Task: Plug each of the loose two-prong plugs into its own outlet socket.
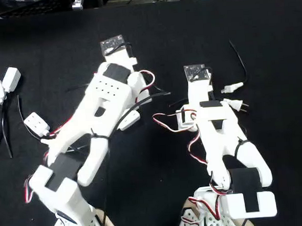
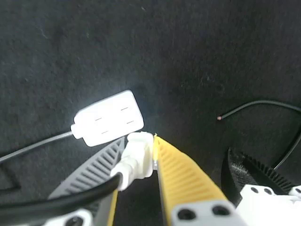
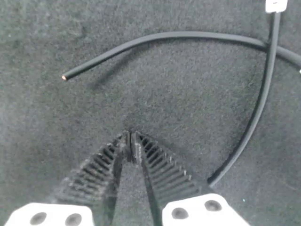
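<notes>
The left gripper (image 2: pixel 139 139) is shut tight on a white plug (image 2: pixel 137 157). Its two fingers squeeze the plug from both sides. Just past the plug, a white outlet socket (image 2: pixel 109 117) lies flat on the black table (image 2: pixel 197 56). The plug is held up above the table, short of the socket, and it is not in the slots. I think this is the plug being worked on now. It has to be lined up with a pair of slots and pushed in.

The right gripper (image 3: pixel 129 136) has its fingers closed together, with nothing between them. It hangs low over the table, near a black cable (image 3: pixel 188 35) with a bare end.

In the high view, a loose plug (image 1: pixel 233 88) and a second loose plug (image 1: pixel 236 105) lie right of the middle of the frame, close beside an arm. Farther off, near the left edge of the frame, one more socket (image 1: pixel 36 122) lies on the table. A pair of sockets (image 1: pixel 10 79) sits above it.

I can see no plug sitting in any socket. So the job looks close to its start, with all three plugs left to do.
</notes>
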Action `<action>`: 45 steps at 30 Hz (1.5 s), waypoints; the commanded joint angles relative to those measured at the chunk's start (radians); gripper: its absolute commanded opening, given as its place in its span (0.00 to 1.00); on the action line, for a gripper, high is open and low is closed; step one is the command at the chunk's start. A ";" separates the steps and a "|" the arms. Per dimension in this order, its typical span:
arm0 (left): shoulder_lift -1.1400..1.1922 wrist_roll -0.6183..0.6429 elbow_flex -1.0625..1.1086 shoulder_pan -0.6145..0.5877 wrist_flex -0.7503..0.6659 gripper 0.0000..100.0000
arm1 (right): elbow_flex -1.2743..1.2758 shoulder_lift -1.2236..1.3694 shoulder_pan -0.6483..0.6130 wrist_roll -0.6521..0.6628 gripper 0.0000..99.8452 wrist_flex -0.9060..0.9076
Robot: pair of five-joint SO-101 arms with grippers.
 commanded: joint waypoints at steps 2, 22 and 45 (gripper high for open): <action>0.038 0.035 -0.085 0.013 0.054 0.03 | -0.004 -0.012 -0.009 -0.009 0.01 -0.009; 0.063 0.195 -0.047 -0.053 0.009 0.03 | -0.004 -0.010 -0.015 -0.006 0.01 -0.012; 0.149 0.258 -0.038 -0.050 -0.081 0.03 | -0.005 -0.010 -0.015 -0.008 0.01 -0.028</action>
